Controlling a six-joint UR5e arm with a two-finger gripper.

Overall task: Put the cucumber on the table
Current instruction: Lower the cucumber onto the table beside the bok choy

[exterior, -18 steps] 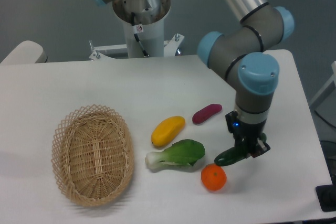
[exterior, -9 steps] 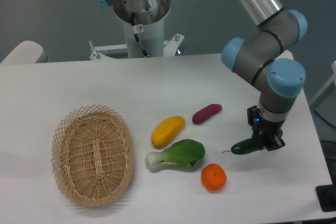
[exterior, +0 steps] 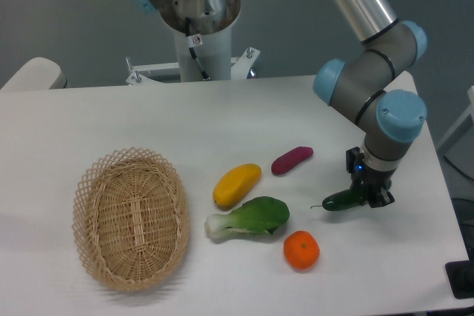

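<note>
While jaws grip the cucumber low over the bench | step: set-down | next: lower, release

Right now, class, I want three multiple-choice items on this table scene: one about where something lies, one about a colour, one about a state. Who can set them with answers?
1. Where is the cucumber?
A. In the basket
B. At the tool, right of the bok choy
C. Behind the mango

2. What colour is the fruit nearest the table's front edge?
A. Orange
B. Purple
C. Blue

3. What is in the basket?
A. The mango
B. Two fruits
C. Nothing

Answers:
1 B: the cucumber sits between the tool's fingers, right of the bok choy.
2 A: the round orange lies closest to the front edge of the table.
3 C: only bare wicker shows; the mango lies on the table.
</note>
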